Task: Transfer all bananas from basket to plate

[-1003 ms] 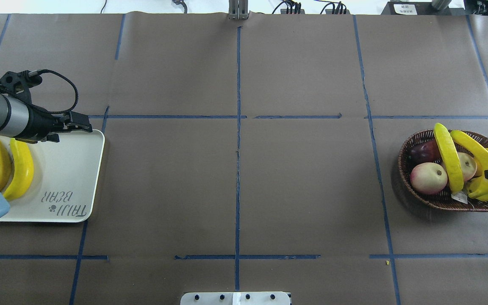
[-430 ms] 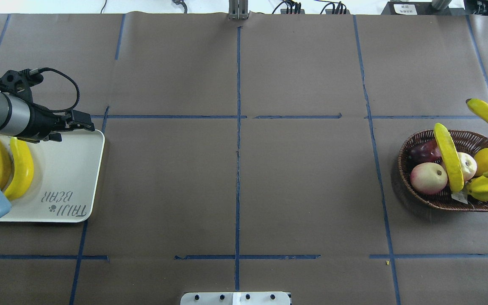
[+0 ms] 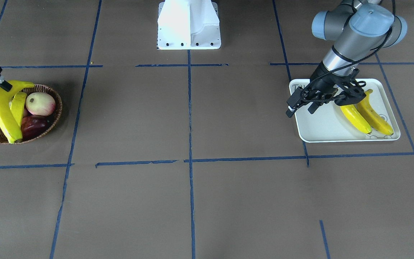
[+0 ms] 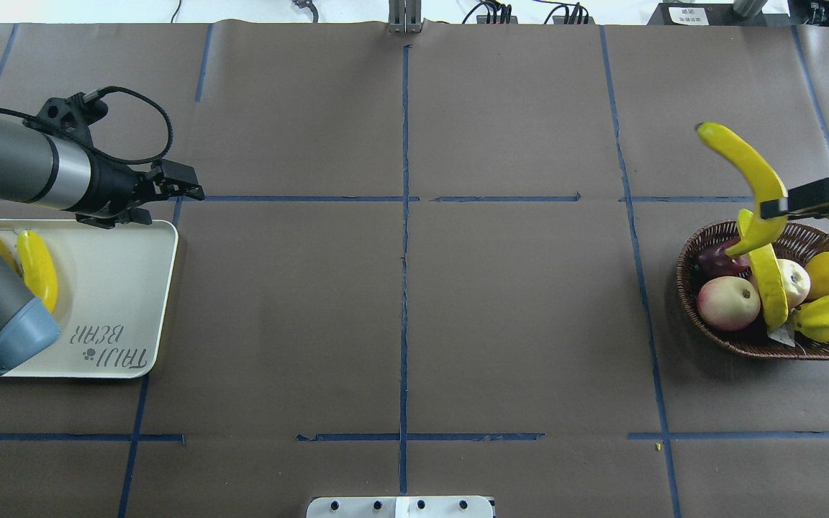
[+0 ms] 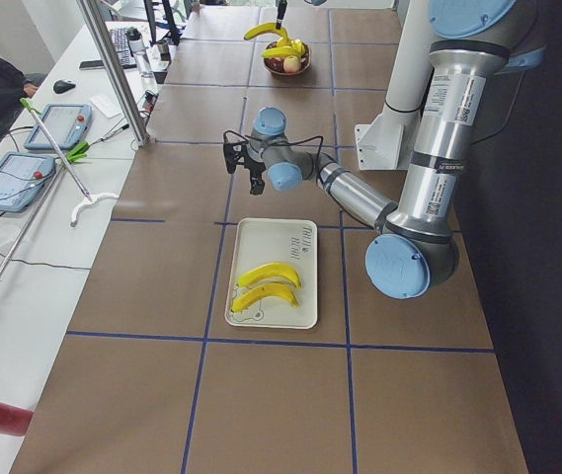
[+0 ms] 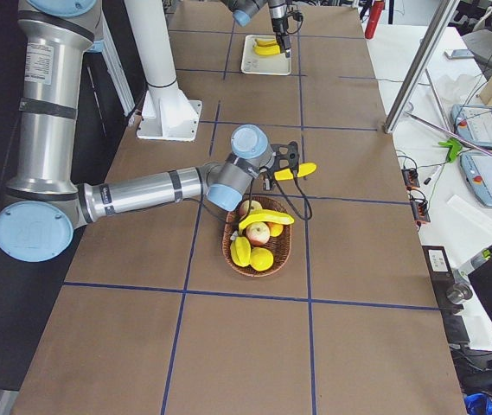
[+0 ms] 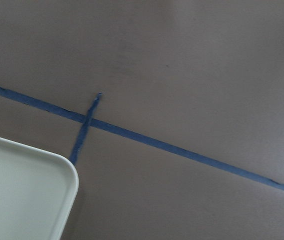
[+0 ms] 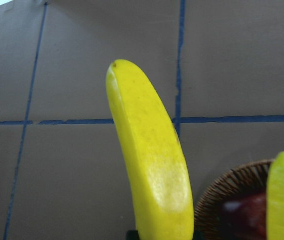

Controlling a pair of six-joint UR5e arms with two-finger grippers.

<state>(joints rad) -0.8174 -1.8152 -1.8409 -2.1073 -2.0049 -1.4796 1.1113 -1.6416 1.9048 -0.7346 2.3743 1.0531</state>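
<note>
Above the oval brown wicker basket [image 4: 760, 349], right hand [image 4: 771, 208] clamps a long curved yellow banana [image 4: 742, 162]. Carry it high and steady to the white rectangular plate [image 4: 119, 273].

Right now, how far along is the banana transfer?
Done: two curved yellow bananas lie on the white rectangular tray. In hand: the right gripper holds a third banana in the air near the brown wicker basket. Left: one banana lying in that basket.

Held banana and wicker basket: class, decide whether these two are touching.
Apart. The exterior right view shows the banana in the right gripper raised, with bare table visible between it and the basket.
</note>
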